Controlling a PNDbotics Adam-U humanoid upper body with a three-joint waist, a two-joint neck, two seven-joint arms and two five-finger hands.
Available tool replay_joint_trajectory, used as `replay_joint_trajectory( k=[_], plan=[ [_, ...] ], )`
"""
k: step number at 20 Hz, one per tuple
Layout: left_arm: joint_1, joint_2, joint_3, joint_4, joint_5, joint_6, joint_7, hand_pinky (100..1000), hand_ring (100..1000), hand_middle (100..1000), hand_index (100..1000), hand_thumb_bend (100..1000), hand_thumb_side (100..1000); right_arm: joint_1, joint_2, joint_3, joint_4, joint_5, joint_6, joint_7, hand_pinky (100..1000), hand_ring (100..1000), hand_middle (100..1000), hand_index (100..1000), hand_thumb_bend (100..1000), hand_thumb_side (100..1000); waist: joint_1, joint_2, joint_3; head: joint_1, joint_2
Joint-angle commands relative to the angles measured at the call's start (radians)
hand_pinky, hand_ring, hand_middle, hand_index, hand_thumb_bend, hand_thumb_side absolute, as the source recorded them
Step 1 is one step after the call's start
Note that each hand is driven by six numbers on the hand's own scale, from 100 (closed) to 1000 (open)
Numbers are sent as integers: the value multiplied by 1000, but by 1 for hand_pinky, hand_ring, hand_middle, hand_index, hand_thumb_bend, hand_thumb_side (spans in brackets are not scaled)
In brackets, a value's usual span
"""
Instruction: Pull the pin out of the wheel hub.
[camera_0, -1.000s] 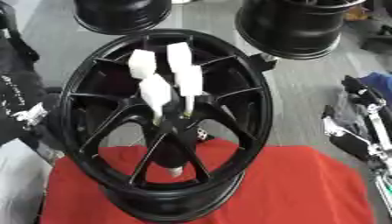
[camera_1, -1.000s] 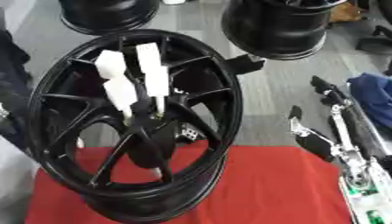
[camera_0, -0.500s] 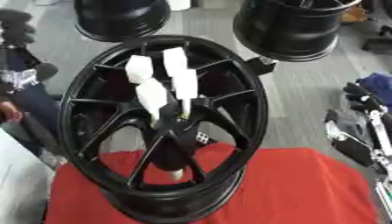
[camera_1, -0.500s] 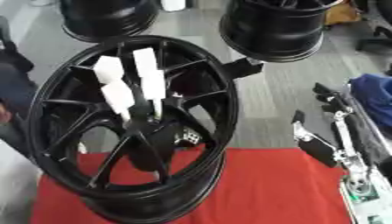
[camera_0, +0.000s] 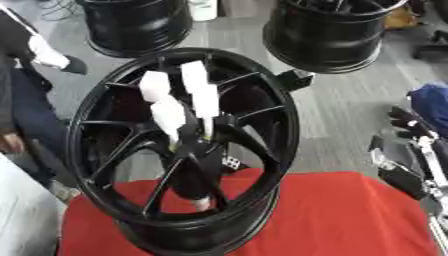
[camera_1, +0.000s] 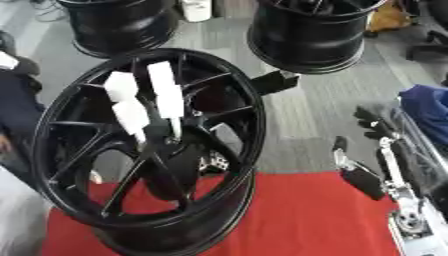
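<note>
The black wheel hub (camera_0: 184, 145) lies face up on the red cloth (camera_0: 332, 215); its spokes leave wide gaps. Open cloth lies to its right. Two more black rims (camera_0: 328, 30) block the far floor.

At the middle of the wheel hub (camera_0: 105, 125), I can't tell whether any pin is showing for me. My right hand (camera_1: 367, 172) is in view on the right, and it's set wide open. Both spare rims (camera_0: 328, 30) up top are running off the frame.
</note>
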Motion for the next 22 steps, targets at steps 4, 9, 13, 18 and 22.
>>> replay_joint_trajectory(
  k=[4, 9, 13, 18, 22],
  plan=[
    [-97, -96, -58, 132, -63, -60, -105, 759, 704, 719, 844, 668, 301, 0, -28, 4, -2, -7, -6, 7, 784, 849, 848, 946, 100, 447, 6, -17, -3, -18, 2],
    [-111, -135, -80, 178, -81, -90, -164, 757, 707, 720, 843, 662, 304, 0, -28, 5, 1, -8, -9, 8, 783, 849, 848, 946, 100, 448, 11, -16, -9, -23, -4],
    [-110, -152, -89, 205, -88, -99, -199, 760, 713, 728, 849, 663, 310, 0, -28, 5, 2, -9, -9, 7, 783, 849, 848, 946, 100, 450, 12, -16, -10, -22, -6],
    [-113, -183, -92, 247, -107, -107, -220, 761, 716, 734, 851, 654, 303, -2, -26, 8, 3, -9, -10, 10, 783, 849, 848, 946, 100, 453, 11, -15, -10, -27, -11],
    [-116, -211, -89, 288, -134, -115, -214, 759, 717, 736, 852, 647, 295, -3, -24, 10, 4, -10, -10, 10, 783, 848, 848, 947, 100, 450, 11, -14, -11, -29, -13]
  ],
)
